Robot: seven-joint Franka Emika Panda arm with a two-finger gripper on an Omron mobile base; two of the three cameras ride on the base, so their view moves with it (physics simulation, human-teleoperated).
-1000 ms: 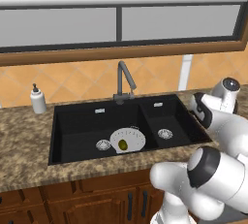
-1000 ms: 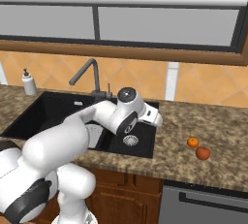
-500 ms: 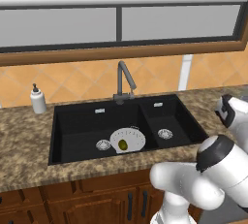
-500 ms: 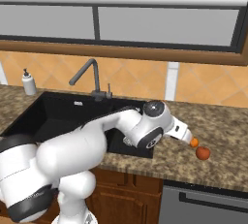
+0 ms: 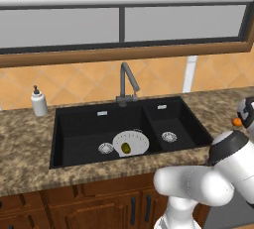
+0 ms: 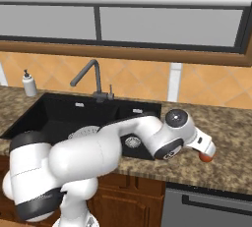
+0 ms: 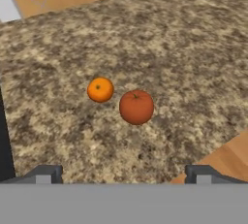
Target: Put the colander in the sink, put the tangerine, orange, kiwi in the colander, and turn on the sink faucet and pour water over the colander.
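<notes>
Colander [image 5: 131,143] first, since you will want to know where it sits: it rests in the wide left basin of the black sink [image 5: 74,139], toward that basin's right near corner, with the kiwi [image 5: 126,148] lying inside it. Just left of it you can see the wide basin's round silver drain [image 5: 105,147]; the narrower right basin has its own drain [image 5: 169,136].

Nearer you and off to the right, your gripper [image 7: 124,173] hangs over the speckled granite counter [image 7: 193,48] with its fingers spread wide and nothing between them. Below it lie two round fruits, close together but not quite touching: a smaller, brighter orange one [image 7: 100,89] and a larger, deeper reddish-orange one [image 7: 136,106]. In the right base view you find one of them just beyond the hand's tip, to the right of the sink.

Farther back, the dark faucet [image 5: 127,82] rises behind the divider between the basins, and the white soap dispenser [image 5: 38,102] stands on the counter at far left, against the orange tiled wall [image 5: 84,82].
</notes>
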